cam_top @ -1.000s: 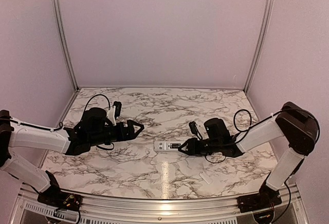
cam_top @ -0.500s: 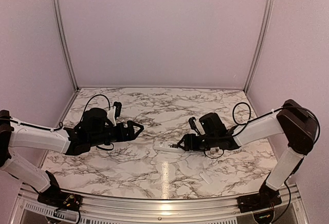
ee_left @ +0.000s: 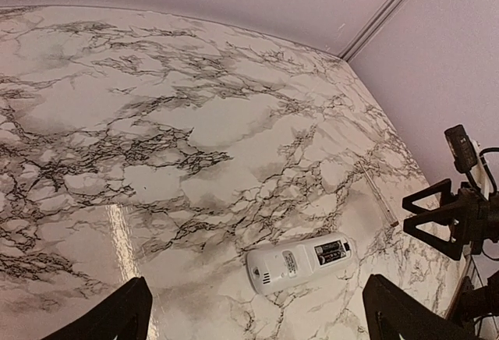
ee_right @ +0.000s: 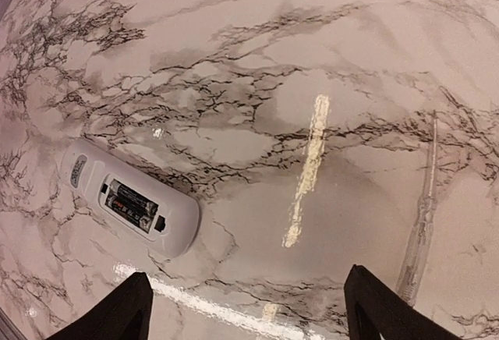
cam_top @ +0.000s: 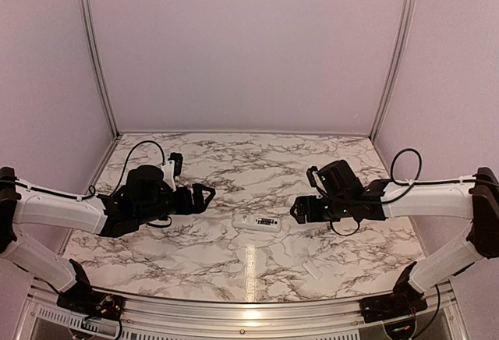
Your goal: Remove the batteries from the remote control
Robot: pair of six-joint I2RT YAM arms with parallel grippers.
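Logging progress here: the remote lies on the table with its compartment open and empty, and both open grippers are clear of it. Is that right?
Not empty: the right wrist view shows both batteries seated in the open compartment of the remote. The rest holds: it lies on the table, and the left gripper and right gripper, both open, are clear of it.

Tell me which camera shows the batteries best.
Right wrist. The batteries sit side by side in the remote control's open compartment, close and sharp. The left wrist view shows them smaller, as a dark patch in the remote control. The top external view gives only a tiny dark mark.
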